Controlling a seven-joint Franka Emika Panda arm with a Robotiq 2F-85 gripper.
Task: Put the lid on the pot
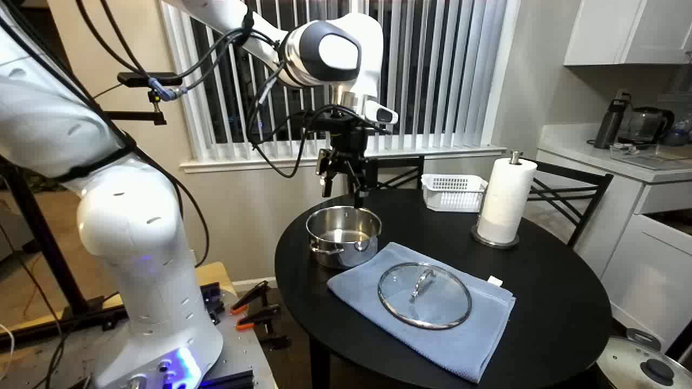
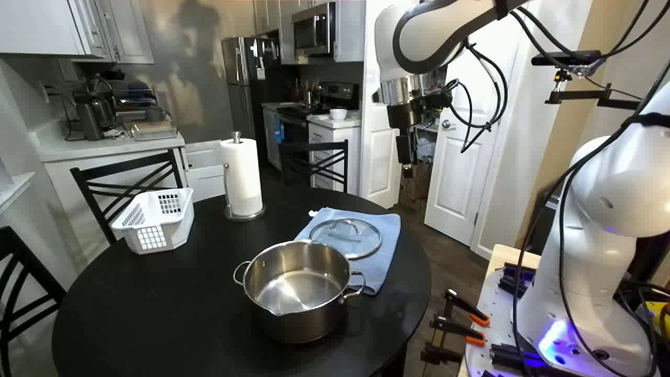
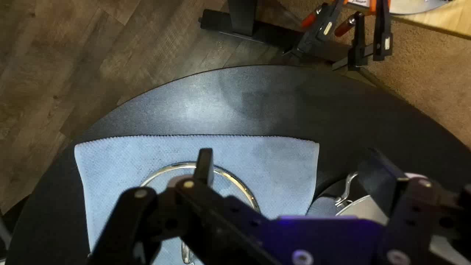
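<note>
The lid (image 1: 446,302) is clear glass with a metal rim and an arched metal handle. It lies flat, handle up, on a folded blue towel (image 1: 373,275), and also shows in an exterior view (image 2: 361,246). The shiny steel pot (image 1: 346,255) stands upright and uncovered beside the towel; it shows too in an exterior view (image 2: 301,322). My gripper (image 1: 343,195) hangs in the air above the table, open and empty. In the wrist view the fingers (image 3: 294,173) are wide apart and partly hide the lid (image 3: 237,181) and the pot (image 3: 364,209).
A paper towel roll (image 1: 508,200) on a stand and a white plastic basket (image 1: 454,194) stand on the round black table (image 1: 562,302). Black chairs (image 2: 314,162) surround it. Clamps (image 2: 460,324) sit on the edge of the robot's base table.
</note>
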